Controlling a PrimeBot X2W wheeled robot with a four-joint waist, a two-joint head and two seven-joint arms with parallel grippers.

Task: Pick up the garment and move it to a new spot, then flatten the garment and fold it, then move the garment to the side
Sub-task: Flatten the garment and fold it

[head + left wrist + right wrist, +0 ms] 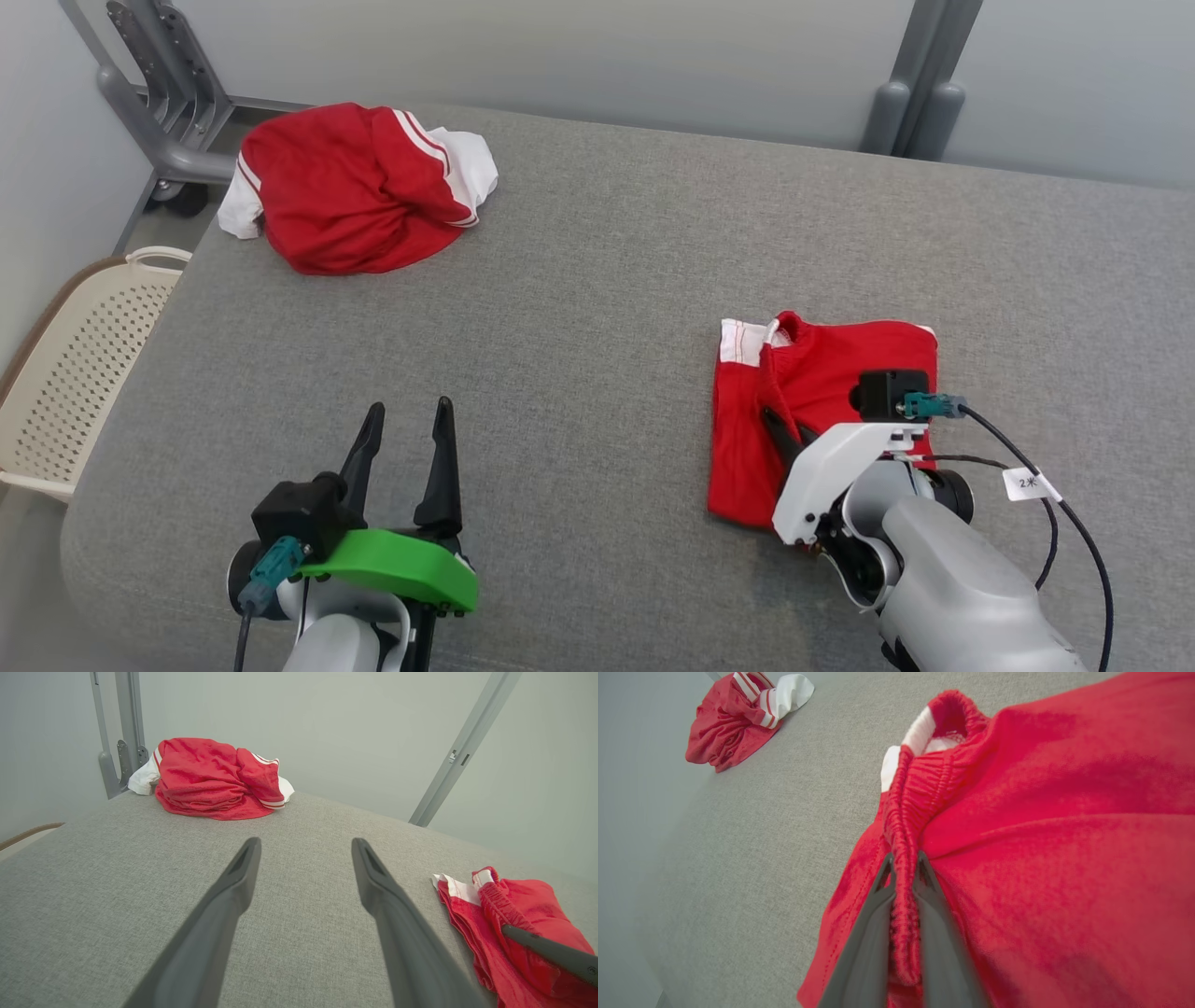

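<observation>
- We see the right arm (962, 588) reach in from the lower right corner of the head view. It bends down so the right gripper (780, 427) points into the folded garment (831, 369).
- Its two dark fingers are squeezed tight on the stretchy waistband (903, 896) of the garment, and the red band is pinched between them.
- The left gripper (409, 406) hangs low over the grey table (597, 280), pointing away from us. Its fingers are spread wide and hold nothing.
- The folded garment is red with a bit of white. It lies on the right part of the table.
- In the head view, the right arm's white cover and black camera hide the near right bit of the garment and most of the right fingers.
- In the right wrist view, the red cloth runs off the right and bottom sides.
- We cannot tell if the pinched part is lifted off the table.
- A second pile (355, 187) of red and white clothes sits bunched up at the far left corner, well apart from the folded garment.
- Between the two lies a wide stretch of bare table.
- The table's left edge runs beside a cream basket (75, 373) with holes. A grey metal frame (168, 112) stands past the far left corner.
</observation>
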